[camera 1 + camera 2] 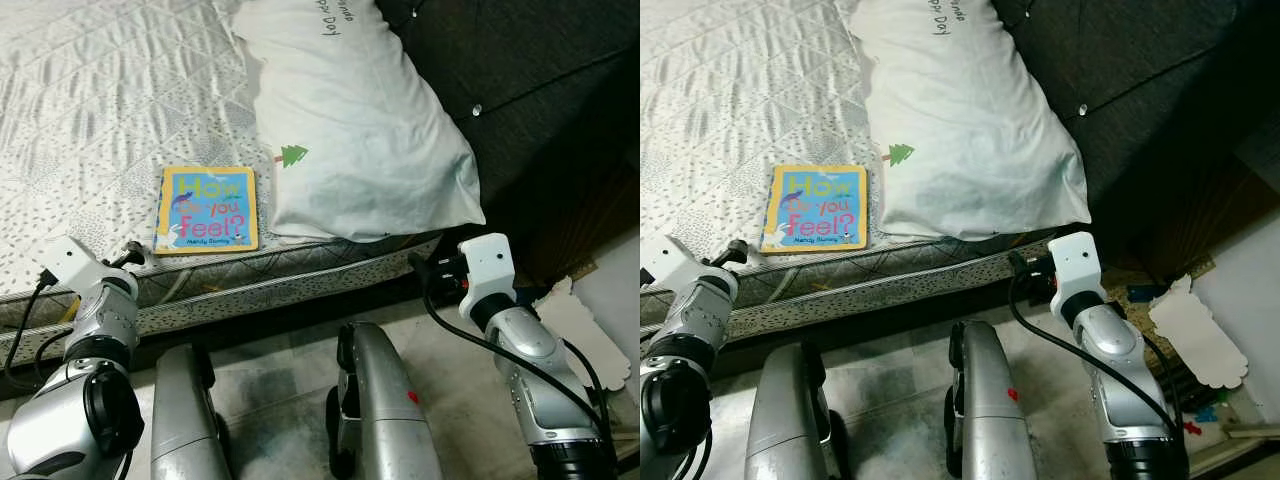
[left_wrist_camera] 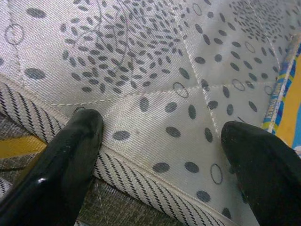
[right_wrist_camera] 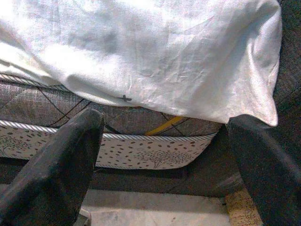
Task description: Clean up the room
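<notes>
A picture book, "How Do You Feel?" (image 1: 206, 209), lies flat on the patterned mattress (image 1: 100, 120) close to its front edge. To its right a big white pillow (image 1: 350, 130) hangs slightly over that edge. My left gripper (image 2: 160, 127) is open at the mattress edge just left of the book, whose yellow and blue border (image 2: 286, 94) shows beside one finger. My right gripper (image 3: 162, 122) is open too, held low in front of the mattress side below the pillow's (image 3: 141, 47) corner. Neither gripper holds anything.
A dark padded headboard (image 1: 540, 80) rises behind the pillow on the right. A white scalloped sheet (image 1: 585, 325) lies on the floor by my right arm, with small toys (image 1: 1200, 420) near it. My silver legs (image 1: 380, 400) stand on grey tiles before the bed.
</notes>
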`<state>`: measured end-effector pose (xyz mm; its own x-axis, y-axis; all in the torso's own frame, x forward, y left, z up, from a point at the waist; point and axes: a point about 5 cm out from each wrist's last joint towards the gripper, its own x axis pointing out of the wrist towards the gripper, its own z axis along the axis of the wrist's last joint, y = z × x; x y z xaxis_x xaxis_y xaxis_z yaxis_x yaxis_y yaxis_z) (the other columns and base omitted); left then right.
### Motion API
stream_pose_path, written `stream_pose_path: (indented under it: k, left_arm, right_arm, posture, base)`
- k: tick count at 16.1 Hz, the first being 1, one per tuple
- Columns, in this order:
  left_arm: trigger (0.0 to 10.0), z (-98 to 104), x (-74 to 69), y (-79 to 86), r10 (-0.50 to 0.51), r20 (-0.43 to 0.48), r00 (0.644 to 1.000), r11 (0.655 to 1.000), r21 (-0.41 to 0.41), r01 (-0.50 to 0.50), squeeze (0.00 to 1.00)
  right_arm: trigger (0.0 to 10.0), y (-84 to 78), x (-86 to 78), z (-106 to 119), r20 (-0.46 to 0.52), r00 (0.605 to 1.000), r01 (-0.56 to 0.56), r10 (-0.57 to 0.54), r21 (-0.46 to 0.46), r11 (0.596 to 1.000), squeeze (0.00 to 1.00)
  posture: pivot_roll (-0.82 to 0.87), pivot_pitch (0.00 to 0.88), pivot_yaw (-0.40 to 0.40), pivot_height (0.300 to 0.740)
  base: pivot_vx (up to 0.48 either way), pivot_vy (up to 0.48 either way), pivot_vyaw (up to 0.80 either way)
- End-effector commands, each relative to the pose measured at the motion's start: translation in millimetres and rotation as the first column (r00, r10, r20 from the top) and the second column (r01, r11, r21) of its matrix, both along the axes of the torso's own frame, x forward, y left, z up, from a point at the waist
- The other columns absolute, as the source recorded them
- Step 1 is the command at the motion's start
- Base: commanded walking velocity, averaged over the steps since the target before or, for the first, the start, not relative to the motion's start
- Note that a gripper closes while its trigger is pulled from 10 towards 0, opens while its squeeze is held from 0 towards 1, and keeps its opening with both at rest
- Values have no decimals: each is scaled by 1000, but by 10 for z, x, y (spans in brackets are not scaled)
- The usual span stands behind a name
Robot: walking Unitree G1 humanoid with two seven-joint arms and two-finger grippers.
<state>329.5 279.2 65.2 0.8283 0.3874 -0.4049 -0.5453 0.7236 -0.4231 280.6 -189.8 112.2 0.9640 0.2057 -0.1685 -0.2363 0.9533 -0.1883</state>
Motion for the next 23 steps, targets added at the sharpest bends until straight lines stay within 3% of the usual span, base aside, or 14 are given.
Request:
stream_pose_path:
  k: [1, 9, 17, 21, 23]
  left_arm:
    - [10000, -253, -65, -270, -102, -95, 990, 991, -90, 94, 0]
    - [10000, -255, -8, -452, -238, -89, 967, 968, -105, 229, 0]
    - [10000, -221, 49, -561, -289, -81, 954, 953, -122, 278, 0]
    - [10000, -232, 48, -576, -286, -110, 952, 954, -127, 272, 0]
    - [10000, -142, 79, -439, -191, -71, 979, 978, -96, 184, 0]
  right_arm:
    - [10000, -11, 0, -25, -7, 1000, 9, -9, -4, 1000, 0]
    - [10000, 12, 32, -26, 1, 1000, 10, -10, 1, 1000, 0]
    - [10000, 11, 43, -19, 6, 1000, 12, -12, 1, 1000, 0]
    - [10000, 2, 38, -17, 6, 1000, 16, -16, -1, 1000, 0]
    - [10000, -5, 37, -22, 6, 1000, 18, -18, -2, 1000, 0]
  posture:
    - [-128, 174, -97, 536]
    - [-125, 165, -95, 536]
    - [-128, 164, -96, 536]
    - [-139, 167, -94, 536]
    - [-139, 167, -94, 536]
  base:
    - [0, 0, 0]
    - [0, 0, 0]
    - [0, 0, 0]
    - [0, 0, 0]
    - [0, 0, 0]
